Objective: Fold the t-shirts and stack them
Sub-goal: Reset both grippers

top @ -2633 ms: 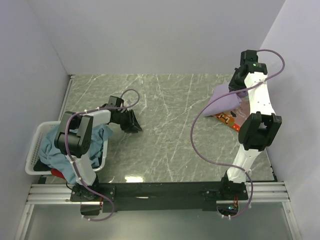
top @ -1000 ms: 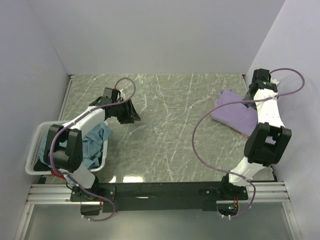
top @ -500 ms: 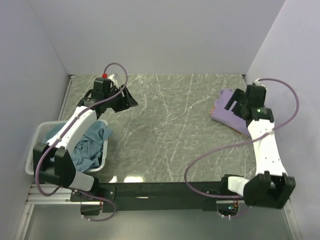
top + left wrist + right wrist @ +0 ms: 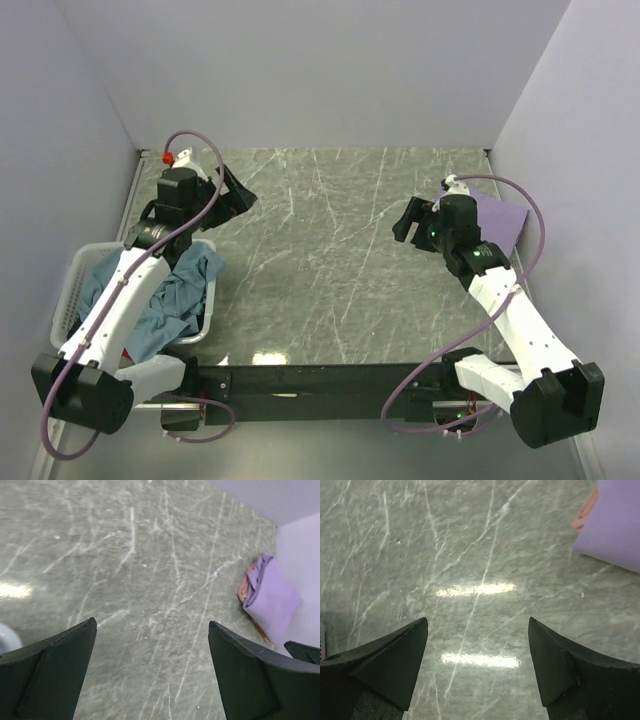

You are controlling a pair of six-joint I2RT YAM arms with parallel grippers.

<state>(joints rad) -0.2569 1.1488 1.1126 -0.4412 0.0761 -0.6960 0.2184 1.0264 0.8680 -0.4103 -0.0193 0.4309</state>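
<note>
A folded lavender t-shirt (image 4: 502, 214) lies at the far right of the table on a salmon-pink one, whose edge (image 4: 243, 587) shows beneath it. The same lavender t-shirt (image 4: 616, 524) fills the upper right of the right wrist view. A crumpled teal-blue t-shirt (image 4: 176, 288) sits in the white basket (image 4: 68, 300). My left gripper (image 4: 233, 196) hangs open above the bare table at the back left, past the basket. In its own view the left gripper (image 4: 152, 624) holds nothing. My right gripper (image 4: 410, 222) is open and empty, left of the folded stack, and in its wrist view the right gripper (image 4: 477, 620) spans only marble.
The grey-green marble tabletop (image 4: 330, 260) is walled at the back and on both sides. The basket stands at the near left edge under my left arm. A black rail (image 4: 320, 380) runs along the near edge between the arm bases.
My left arm has swung up and back from the basket, its jaws opening wider. My right arm has drawn away from the lavender stack toward the table's middle.
</note>
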